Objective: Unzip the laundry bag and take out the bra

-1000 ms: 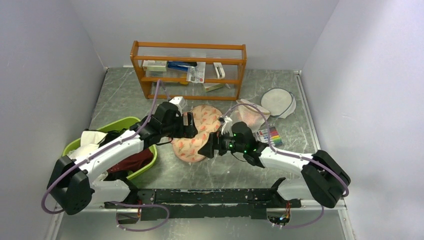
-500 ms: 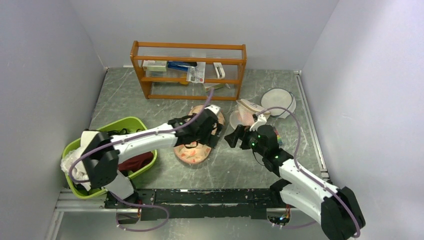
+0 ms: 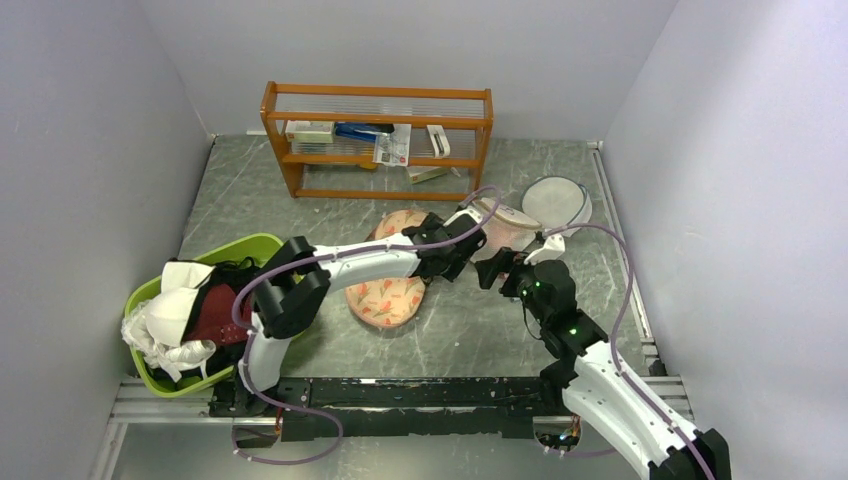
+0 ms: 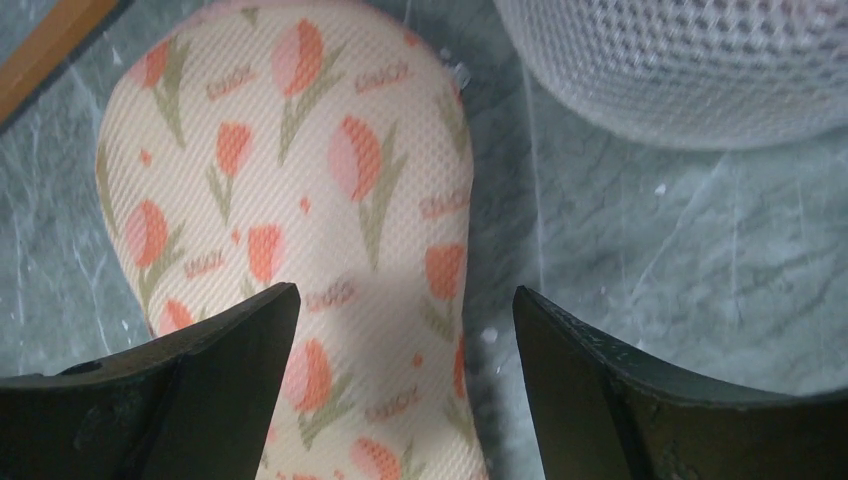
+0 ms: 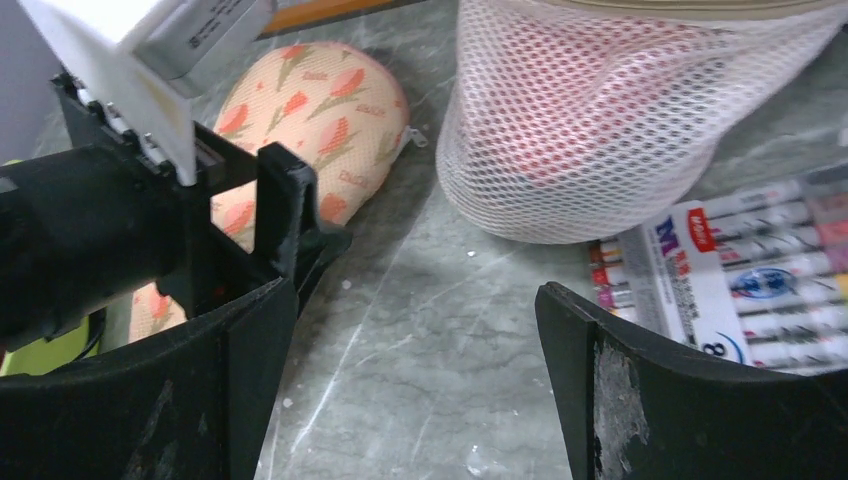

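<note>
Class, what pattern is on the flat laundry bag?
The laundry bag shows orange tulips with green stems on peach mesh; clearest in the left wrist view.

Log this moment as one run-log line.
left gripper: open, above laundry bag | right gripper: open, empty, facing mesh bag | laundry bag: lying flat, ungrasped

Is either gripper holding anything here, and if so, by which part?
Nothing is held. The left gripper is open over the laundry bag, not closed on it; the right gripper is open and empty too.
</note>
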You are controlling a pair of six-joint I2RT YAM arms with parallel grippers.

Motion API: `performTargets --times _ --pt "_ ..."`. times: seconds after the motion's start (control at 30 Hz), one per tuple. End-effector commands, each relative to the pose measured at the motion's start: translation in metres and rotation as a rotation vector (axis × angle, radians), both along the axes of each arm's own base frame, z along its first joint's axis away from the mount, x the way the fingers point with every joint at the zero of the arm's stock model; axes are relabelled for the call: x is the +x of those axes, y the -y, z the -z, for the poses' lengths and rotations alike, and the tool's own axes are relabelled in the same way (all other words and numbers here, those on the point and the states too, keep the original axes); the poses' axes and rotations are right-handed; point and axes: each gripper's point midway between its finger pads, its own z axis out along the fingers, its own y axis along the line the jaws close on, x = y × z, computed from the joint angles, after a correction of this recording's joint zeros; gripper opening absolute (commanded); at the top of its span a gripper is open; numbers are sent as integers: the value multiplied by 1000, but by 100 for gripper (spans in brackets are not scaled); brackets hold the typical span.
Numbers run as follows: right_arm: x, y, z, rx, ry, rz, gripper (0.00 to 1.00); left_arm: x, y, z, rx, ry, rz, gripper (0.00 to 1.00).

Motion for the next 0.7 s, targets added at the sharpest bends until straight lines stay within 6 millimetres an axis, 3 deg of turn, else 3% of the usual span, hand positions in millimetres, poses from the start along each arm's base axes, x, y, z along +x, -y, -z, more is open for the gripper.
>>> performTargets --times 0.0,0.13,0.3,0.37,0.5,0.6,0.67 --pt "-2 27 7 -67 -1 107 91 26 22 -10 -6 99 9 90" --pt "-4 31 4 -68 15 122 91 39 25 4 32 145 1 86" --pt "-4 32 3 -72 19 125 92 46 17 14 24 121 -8 62" --pt "-3 31 5 -74 12 119 92 43 16 9 -5 104 12 51" --pt "-3 27 12 -76 -1 97 92 27 8 -6 -37 70 71 15" --pt "-2 22 15 -85 -8 68 92 14 -1 -18 -44 39 118 7" --pt "-2 8 16 -82 -1 -12 92 4 -3 -29 -65 16 167 7"
